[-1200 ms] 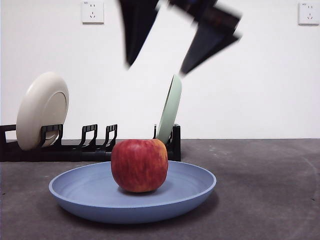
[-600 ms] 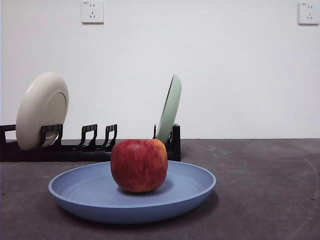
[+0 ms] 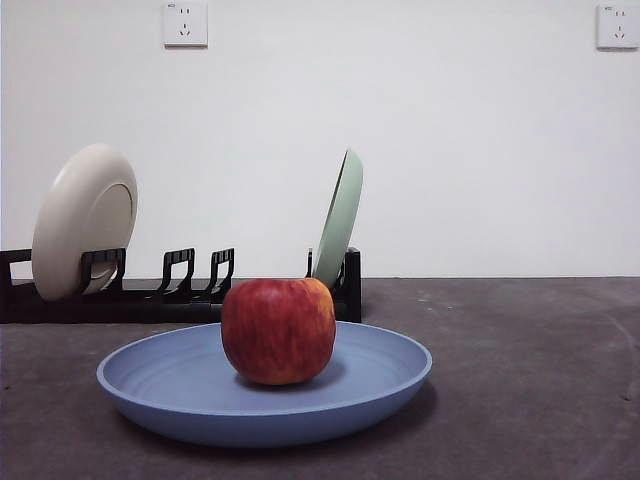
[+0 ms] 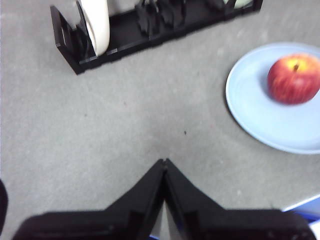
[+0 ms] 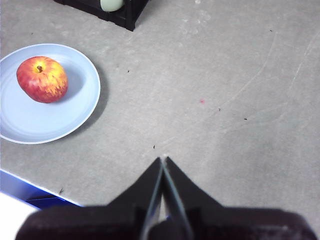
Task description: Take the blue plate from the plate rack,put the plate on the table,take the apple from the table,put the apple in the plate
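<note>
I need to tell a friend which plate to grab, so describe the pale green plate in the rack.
Find the long black plate rack behind the blue plate. The pale green plate stands nearly upright at its right end, edge-on, unlike the cream plate tilted at the left end.

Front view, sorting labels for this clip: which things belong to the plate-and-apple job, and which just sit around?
Job:
blue plate
apple, resting in it
plate rack
table

Lying about:
cream plate in the rack
pale green plate in the rack
wall sockets
</note>
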`<state>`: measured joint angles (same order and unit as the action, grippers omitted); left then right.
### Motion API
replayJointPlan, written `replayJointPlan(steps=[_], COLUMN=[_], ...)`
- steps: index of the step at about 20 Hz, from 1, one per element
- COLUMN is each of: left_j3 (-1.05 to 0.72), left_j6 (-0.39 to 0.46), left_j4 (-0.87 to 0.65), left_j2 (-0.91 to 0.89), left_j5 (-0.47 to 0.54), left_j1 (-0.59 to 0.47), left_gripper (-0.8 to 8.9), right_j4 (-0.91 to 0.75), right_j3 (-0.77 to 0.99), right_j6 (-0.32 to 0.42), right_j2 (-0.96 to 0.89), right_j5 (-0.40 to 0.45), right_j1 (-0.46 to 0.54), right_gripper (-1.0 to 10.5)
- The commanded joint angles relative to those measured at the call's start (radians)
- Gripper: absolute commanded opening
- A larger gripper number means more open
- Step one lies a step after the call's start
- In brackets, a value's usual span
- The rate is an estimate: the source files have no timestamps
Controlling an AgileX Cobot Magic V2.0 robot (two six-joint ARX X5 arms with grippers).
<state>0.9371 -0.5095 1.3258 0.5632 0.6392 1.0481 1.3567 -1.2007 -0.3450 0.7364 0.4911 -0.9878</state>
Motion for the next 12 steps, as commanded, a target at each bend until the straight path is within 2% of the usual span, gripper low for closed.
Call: replayJointPlan(steps=[1,3,5,10,12], left_j3=[0.039,0.072,0.083,0.108,0.108], left_j6=[-0.012,-0.023,-0.021,0.264,0.423], left_j4=[-0.016,-0.103,-0.229,-0.350,-0.473], left_j2=[0.075,0.142,0.201,0.353,0.387], left_j5=[-0.050,-0.112,-0.131,-0.111,-0.106], left_j1=[-0.004,-0.004,-0.004,-0.005,-0.023], left_gripper=[-0.06,-0.04,-0.04,-0.04,-0.04], right_j4=[0.021,0.021,0.021,0.021,0.021], right_j3=[-0.001,-0.001,-0.001,-0.001,-0.001], right_j6=[-0.011,-0.011,-0.011,-0.011,-0.011], right_j2=[0.001,0.001,0.001,0.001,0.001], right_j5=[0.004,0.004,0.004,0.004,0.004], right_j1=[-0.001,-0.001,-0.001,-0.001,-0.001], right_gripper=[0.0,0.0,0.0,0.0,0.0])
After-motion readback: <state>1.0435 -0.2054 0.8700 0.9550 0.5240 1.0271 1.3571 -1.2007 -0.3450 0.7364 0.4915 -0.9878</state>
